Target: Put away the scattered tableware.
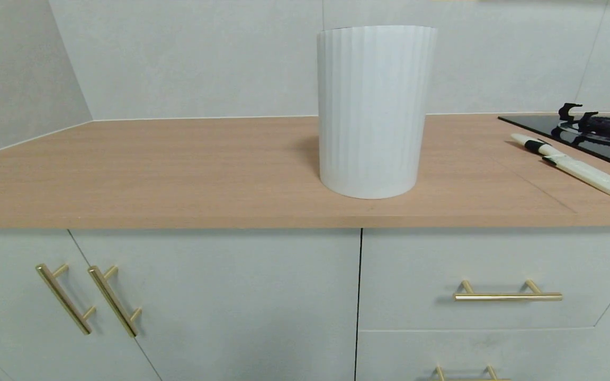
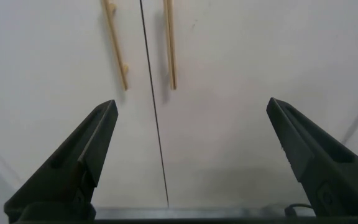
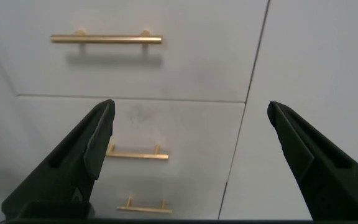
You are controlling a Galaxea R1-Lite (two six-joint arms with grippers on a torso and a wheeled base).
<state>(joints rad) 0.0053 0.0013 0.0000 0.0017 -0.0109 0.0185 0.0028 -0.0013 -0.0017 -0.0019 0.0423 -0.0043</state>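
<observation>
A white ribbed holder (image 1: 371,111), tall and cylindrical, stands upright on the countertop (image 1: 178,169) a little right of centre, near the front edge. Well to its right lies a pale knife (image 1: 580,169) with a black band, flat on the counter and angled, just beside the black hob (image 1: 596,135) at the far right; whether they touch cannot be told. The left gripper (image 2: 191,106) is spread wide, holding and touching nothing, and faces two white cabinet doors with paired brass door handles (image 2: 169,43). The right gripper (image 3: 190,106) is likewise spread wide and empty, and faces white drawer fronts with horizontal brass drawer handles (image 3: 106,39). The counter is light wood. Pale grey tiled walls (image 1: 188,58) meet in a corner at the left rear.
</observation>
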